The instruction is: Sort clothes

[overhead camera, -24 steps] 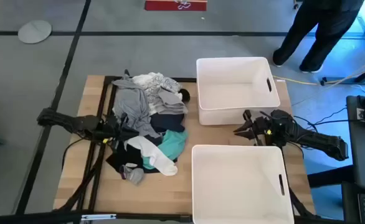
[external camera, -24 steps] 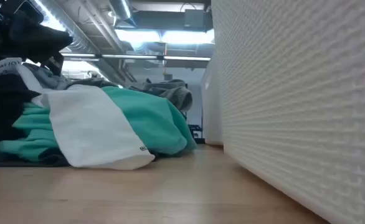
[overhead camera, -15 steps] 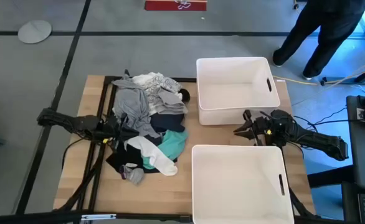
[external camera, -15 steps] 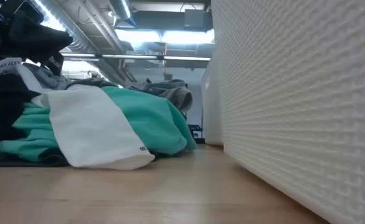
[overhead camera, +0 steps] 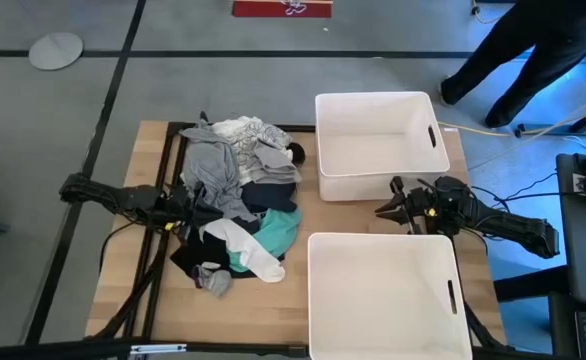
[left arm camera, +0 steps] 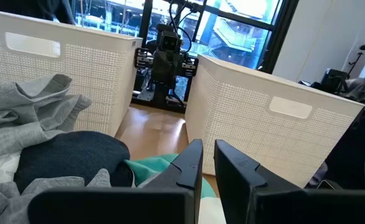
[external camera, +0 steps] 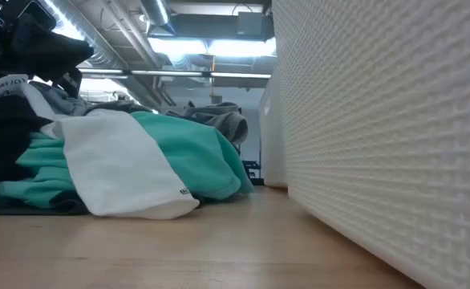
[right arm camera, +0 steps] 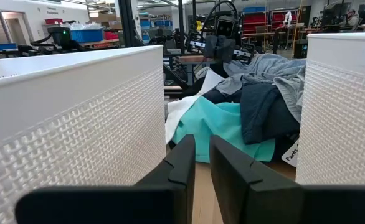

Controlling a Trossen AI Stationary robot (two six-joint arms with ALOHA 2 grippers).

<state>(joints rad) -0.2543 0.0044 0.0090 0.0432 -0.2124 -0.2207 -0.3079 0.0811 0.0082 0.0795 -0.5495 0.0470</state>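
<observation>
The clothes are heaped left of the far bin, soft, light, likely tangled. A raised fold of the teal garment offers purchase. Left gripper, at the heap's edge, and right gripper, between the bins, are seen nearly closed, empty.

1. The clothes lie heaped, so the lower garments are covered by the upper ones.
2. In the low view the near bin fills the right side and runs off the edge.
3. The person is cut off at the high view's top.
</observation>
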